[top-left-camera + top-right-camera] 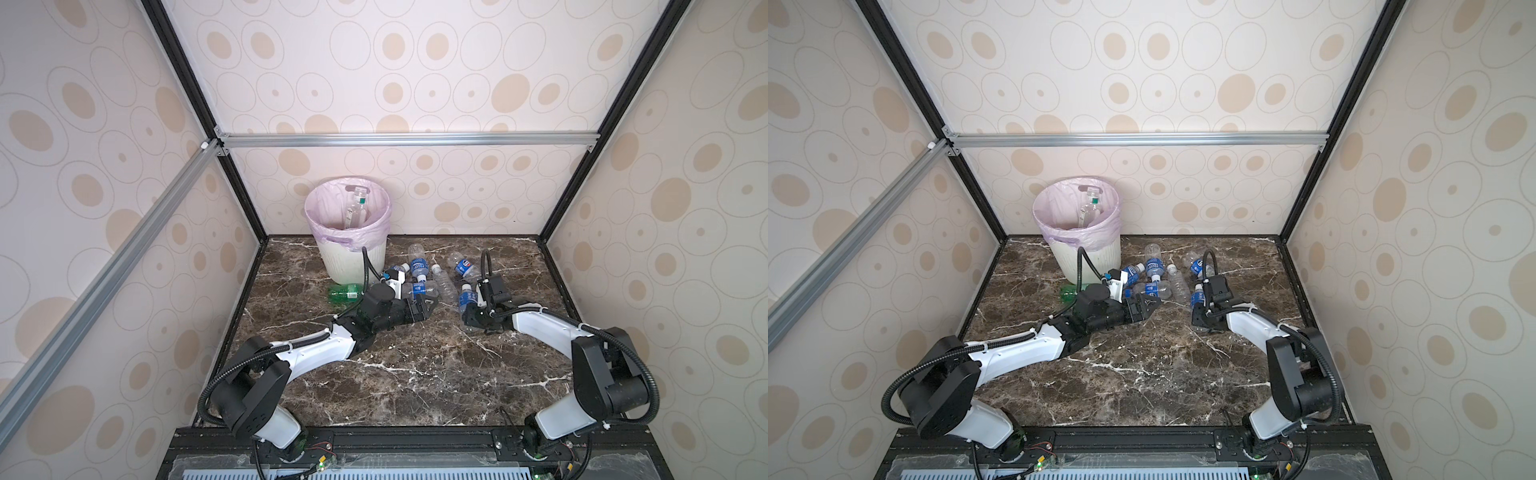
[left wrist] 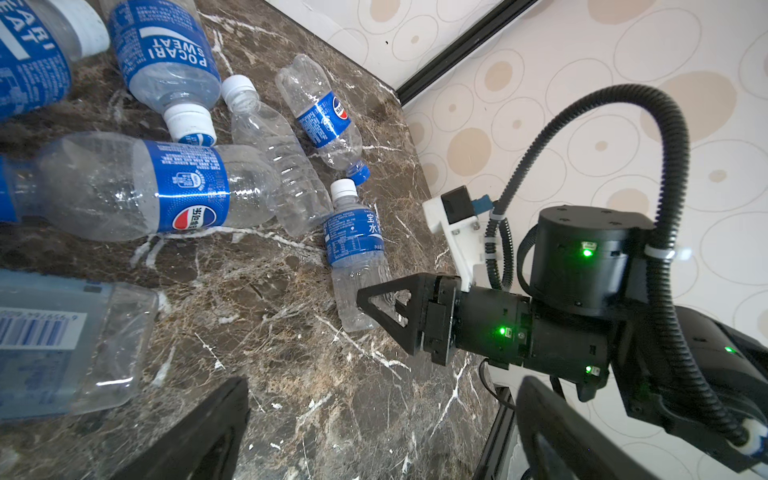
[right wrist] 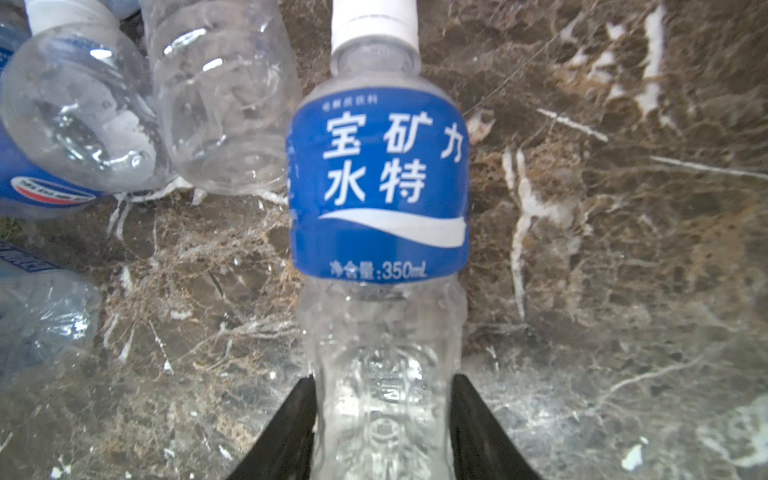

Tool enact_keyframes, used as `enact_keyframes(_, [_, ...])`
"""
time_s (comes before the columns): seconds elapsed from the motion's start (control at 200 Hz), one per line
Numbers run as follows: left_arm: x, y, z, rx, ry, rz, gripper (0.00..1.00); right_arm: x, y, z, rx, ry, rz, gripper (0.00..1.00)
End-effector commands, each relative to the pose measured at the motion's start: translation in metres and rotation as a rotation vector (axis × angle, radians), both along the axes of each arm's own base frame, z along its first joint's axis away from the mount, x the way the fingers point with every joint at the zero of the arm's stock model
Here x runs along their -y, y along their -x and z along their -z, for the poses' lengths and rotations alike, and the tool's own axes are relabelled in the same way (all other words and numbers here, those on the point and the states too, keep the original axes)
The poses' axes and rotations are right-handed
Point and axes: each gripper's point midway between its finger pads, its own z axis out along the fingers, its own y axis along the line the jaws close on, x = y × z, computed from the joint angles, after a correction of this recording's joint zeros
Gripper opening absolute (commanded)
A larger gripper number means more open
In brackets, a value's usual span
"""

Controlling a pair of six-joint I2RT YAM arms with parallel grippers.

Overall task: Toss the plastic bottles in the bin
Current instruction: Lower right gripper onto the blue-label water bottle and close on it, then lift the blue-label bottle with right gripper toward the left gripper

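Where the right gripper (image 3: 382, 419) meets it, the white-capped bottle (image 3: 380, 178) lies on its side on the table (image 3: 623, 249), cap pointing away from the wrist. The two black fingers (image 3: 286, 432) press against both sides of its clear lower body, partly closed on it. In both top views the white-capped bottle (image 1: 467, 300) is at the right edge of the heap, well right of the bin (image 1: 353, 262). Just beside it lie a clear bottle (image 2: 286, 166) with no label and a Pepsi bottle (image 2: 137, 187). Farther back are a Pocari bottle (image 2: 166, 58) and a small Pepsi bottle (image 2: 326, 120), all on their sides. The left gripper (image 1: 427, 306) hangs raised near the Pepsi bottle, jaws spread fully, nothing between them. A green bottle (image 1: 344, 292) lies at the bin's foot. The bin stands at the table's back edge, left of the heap, pink bag folded over its rim, with one binned bottle (image 1: 356, 208) leaning inside.
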Motion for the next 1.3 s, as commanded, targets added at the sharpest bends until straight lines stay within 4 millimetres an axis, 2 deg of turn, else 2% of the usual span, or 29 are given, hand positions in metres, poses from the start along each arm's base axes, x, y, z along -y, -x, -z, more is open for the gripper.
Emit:
enact_keyframes(0.0, [0.002, 0.0, -0.013, 0.021, 0.03, -0.025, 0.99, 0.0, 0.027, 0.01, -0.084, -0.009, -0.023, 0.44])
enact_keyframes(0.18, [0.006, -0.004, -0.01, 0.0, 0.011, -0.028, 0.99, -0.008, 0.032, -0.017, -0.024, -0.054, -0.064, 0.42])
enact_keyframes(0.345, [0.016, -0.011, -0.017, -0.004, 0.005, -0.013, 0.99, -0.029, 0.033, -0.056, 0.078, -0.136, -0.145, 0.42])
enact_keyframes(0.42, [0.019, -0.016, -0.016, -0.008, 0.0, -0.013, 0.99, -0.035, 0.032, -0.068, 0.108, -0.139, -0.168, 0.42])
enact_keyframes(0.745, [0.019, -0.021, -0.013, -0.037, 0.008, -0.013, 0.99, -0.046, 0.026, -0.074, 0.111, -0.171, -0.189, 0.4])
enact_keyframes(1.12, [0.026, -0.037, -0.005, -0.072, 0.041, 0.013, 0.99, -0.086, 0.028, -0.109, 0.174, -0.23, -0.289, 0.4])
enact_keyframes(1.29, [0.023, -0.047, -0.009, -0.068, 0.08, -0.005, 0.99, -0.103, 0.033, -0.117, 0.185, -0.256, -0.332, 0.39])
